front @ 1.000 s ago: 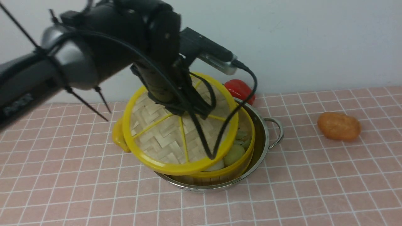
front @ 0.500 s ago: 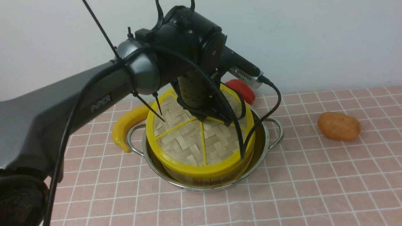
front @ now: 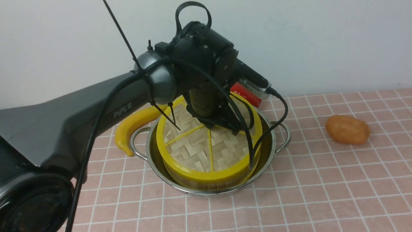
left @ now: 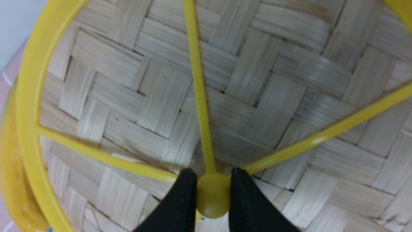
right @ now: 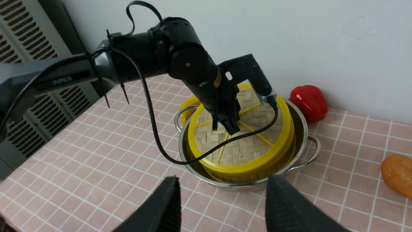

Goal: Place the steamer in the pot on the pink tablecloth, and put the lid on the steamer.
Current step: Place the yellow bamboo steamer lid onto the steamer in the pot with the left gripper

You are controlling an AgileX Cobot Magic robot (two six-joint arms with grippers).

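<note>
The left claw point(left: 212, 196) is clamped on the yellow knob at the hub of the lid point(front: 206, 148), one black fingertip point(left: 183, 193) on each side. The lid lies on the steamer point(front: 209, 185), its rim looking level or close to it. The steamer sits in the pot point(front: 279, 141) on the pink tablecloth point(front: 322, 180), toward the far edge of the counter.

The step in hand is the release. Judge the rim flush all round first, then part the jaws only enough to free the knob and rise straight up, since a sideways drag would likely slide the lid. The wrist cable point(front: 249, 151) hangs over the rim, so mind it. The right claw point(right: 222, 203) hangs nearer the front edge, jaws apart and empty.
</note>
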